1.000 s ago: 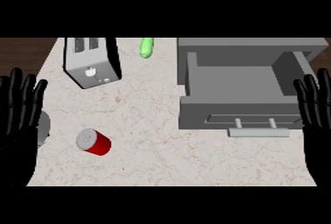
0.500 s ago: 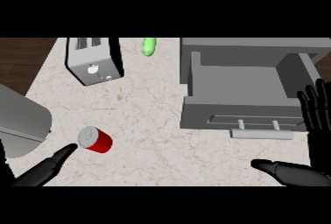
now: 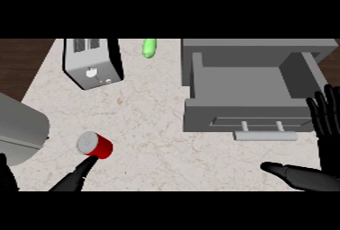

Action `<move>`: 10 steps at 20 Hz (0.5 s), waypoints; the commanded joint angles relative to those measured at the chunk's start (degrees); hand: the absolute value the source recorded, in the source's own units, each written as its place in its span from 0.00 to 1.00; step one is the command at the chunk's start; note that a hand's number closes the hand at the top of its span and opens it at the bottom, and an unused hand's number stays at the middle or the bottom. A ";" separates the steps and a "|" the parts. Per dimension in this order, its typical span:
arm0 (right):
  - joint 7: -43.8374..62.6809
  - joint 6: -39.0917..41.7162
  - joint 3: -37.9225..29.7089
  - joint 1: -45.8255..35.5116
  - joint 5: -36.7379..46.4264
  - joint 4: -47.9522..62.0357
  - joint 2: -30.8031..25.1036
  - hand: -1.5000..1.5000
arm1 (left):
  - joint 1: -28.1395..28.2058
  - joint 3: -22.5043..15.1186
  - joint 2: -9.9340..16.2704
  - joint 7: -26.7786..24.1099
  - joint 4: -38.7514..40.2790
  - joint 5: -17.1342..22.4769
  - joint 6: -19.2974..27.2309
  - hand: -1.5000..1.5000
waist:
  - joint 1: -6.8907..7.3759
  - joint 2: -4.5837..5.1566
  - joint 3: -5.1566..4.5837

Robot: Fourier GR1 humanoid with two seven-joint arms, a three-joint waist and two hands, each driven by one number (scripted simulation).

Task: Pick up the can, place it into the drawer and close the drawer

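The red can [image 3: 95,144] with a silver top stands upright on the pale counter at lower left. My left hand [image 3: 75,176] is open just below it, and one straight finger points up at the can, its tip almost touching. A grey rounded object fills the left edge. At upper right the grey drawer [image 3: 247,119] stands pulled out and holds nothing, its handle [image 3: 264,134] facing me. My right hand [image 3: 324,120] is open at the right edge beside the drawer's front, fingers up and thumb [image 3: 292,173] stretched leftward.
A silver toaster [image 3: 93,63] stands at the back left. A small green vegetable [image 3: 150,48] lies at the back between the toaster and the drawer. Dark wood [image 3: 26,63] borders the counter at far left.
The left hand has moved lower and the right has turned its thumb inward. The left hand's finger neared the can. The can has not moved.
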 commanded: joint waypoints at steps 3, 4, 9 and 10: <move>-4.55 1.59 -0.47 1.60 -0.49 3.02 0.99 0.00 | -2.24 -5.48 -0.05 6.36 4.19 -6.59 5.66 0.00 | -0.13 0.00 -0.06; 2.04 -0.33 0.66 -0.69 1.38 -1.23 0.42 0.00 | -6.15 1.51 -0.06 9.17 2.76 -4.49 0.31 0.00 | -0.17 0.02 -0.08; -3.84 3.53 -3.27 3.68 -2.64 -0.04 -0.67 0.00 | -10.60 -2.88 -0.06 5.13 17.39 -1.77 11.30 0.00 | -0.54 0.06 -0.07; -2.27 0.80 0.48 2.49 1.27 -0.47 1.88 0.00 | -9.29 0.60 -0.06 3.15 15.71 1.59 8.26 0.00 | -0.20 0.02 -0.10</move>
